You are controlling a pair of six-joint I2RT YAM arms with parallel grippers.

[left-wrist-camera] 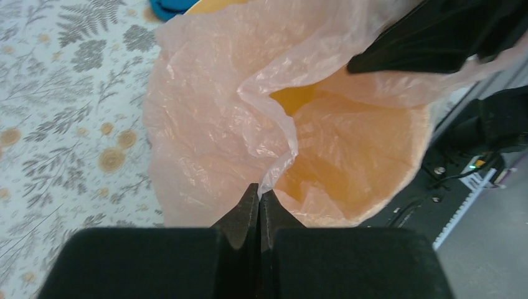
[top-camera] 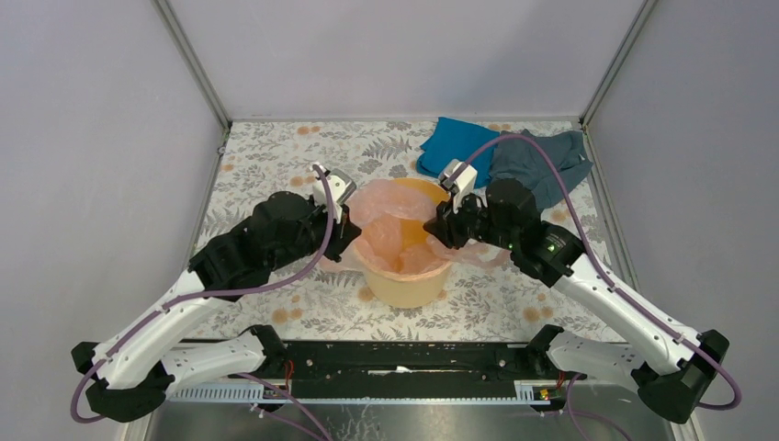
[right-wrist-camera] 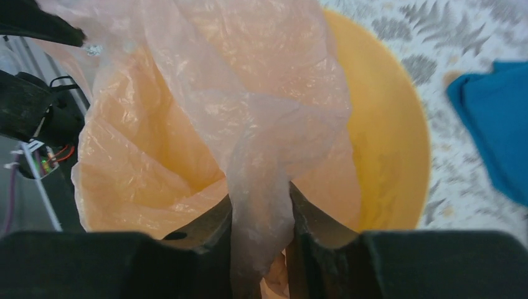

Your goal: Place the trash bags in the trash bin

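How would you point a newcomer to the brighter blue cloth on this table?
Start at the yellow-orange bucket, with the pink bag draped over it. Beyond it, at the far right corner of the table, two cloths lie touching. Take the left one, the bright blue cloth; its neighbour, the grey-blue cloth, is duller.

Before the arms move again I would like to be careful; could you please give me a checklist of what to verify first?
1. Left gripper shut on an edge of the thin pale-pink plastic bag: ok.
2. Right gripper closed on bunched film: ok.
3. Round yellow-orange plastic bucket upright: ok.
4. Bag fully inside bucket: not ok, film hangs over the rim.
5. Blue cloth apart from bucket: ok.
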